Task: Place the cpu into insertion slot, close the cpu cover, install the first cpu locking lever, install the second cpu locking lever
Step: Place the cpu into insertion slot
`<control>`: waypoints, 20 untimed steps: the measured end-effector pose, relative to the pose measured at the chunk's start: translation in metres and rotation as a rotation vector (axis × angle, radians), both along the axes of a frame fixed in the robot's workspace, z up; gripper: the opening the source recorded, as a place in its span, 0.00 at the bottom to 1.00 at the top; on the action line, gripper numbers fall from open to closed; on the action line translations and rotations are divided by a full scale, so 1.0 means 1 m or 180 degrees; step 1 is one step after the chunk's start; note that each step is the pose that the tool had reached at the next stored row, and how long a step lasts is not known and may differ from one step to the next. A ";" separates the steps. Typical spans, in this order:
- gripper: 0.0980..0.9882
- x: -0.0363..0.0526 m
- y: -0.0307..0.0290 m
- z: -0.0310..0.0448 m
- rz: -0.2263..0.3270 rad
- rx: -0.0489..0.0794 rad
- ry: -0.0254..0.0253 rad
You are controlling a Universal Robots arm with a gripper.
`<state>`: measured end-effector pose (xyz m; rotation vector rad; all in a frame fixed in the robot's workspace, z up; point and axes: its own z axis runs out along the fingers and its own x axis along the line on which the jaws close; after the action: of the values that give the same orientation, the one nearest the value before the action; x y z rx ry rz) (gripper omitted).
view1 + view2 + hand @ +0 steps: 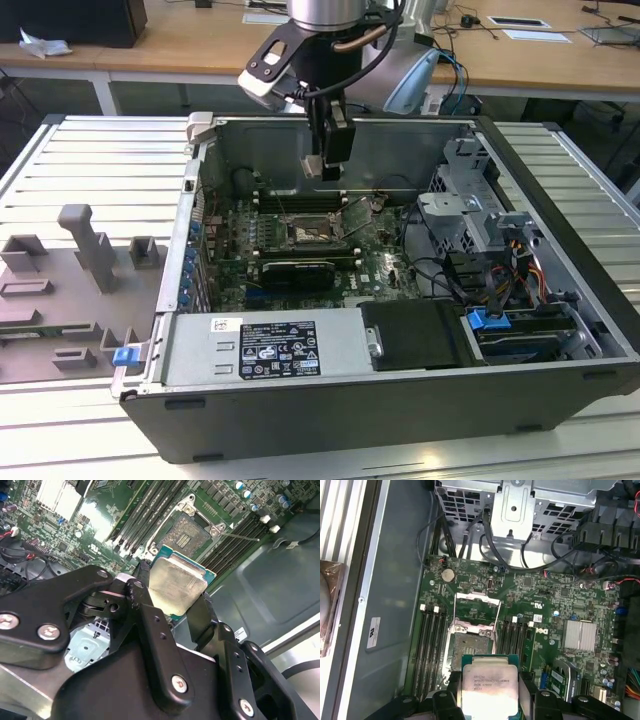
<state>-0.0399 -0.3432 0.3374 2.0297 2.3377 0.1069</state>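
Robot gripper [322, 170] hangs in the upper middle of the exterior view, above an open computer case [300, 430] on a ribbed grey table [90, 160]. Below it, at the frame's centre, the insertion slot [312, 232] sits on the green circuit board [385, 265], well apart from the gripper.

In the second wrist view, the black jaws are drawn in against the cpu [176, 582] and pinch it by two opposite edges, with its silver-grey top showing. Beyond it, the insertion slot [186, 534] lies bare and holds no chip.

In the first wrist view, the cpu [487, 690] is clamped between the jaws, above the board and just short of the insertion slot [468, 647]. The cpu cover [476, 607] stands swung open on the slot's far side. Long memory slots [431, 650] run along both sides of the slot.
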 end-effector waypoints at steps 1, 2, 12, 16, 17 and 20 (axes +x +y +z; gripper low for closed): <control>0.49 0.0000 0.0000 -0.0006 0.0000 0.0000 0.0000; 0.49 0.0000 0.0000 -0.0010 0.0000 0.0000 0.0000; 0.49 0.0000 0.0001 -0.0047 -0.0001 0.0000 0.0000; 0.49 0.0000 0.0010 -0.0117 -0.0205 0.0000 0.0001; 0.49 0.0000 0.0010 -0.0126 -0.0251 0.0000 0.0001; 0.49 0.0000 0.0010 -0.0156 -0.0393 0.0003 0.0001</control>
<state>-0.0399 -0.3422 0.3218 2.1679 2.2056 0.1031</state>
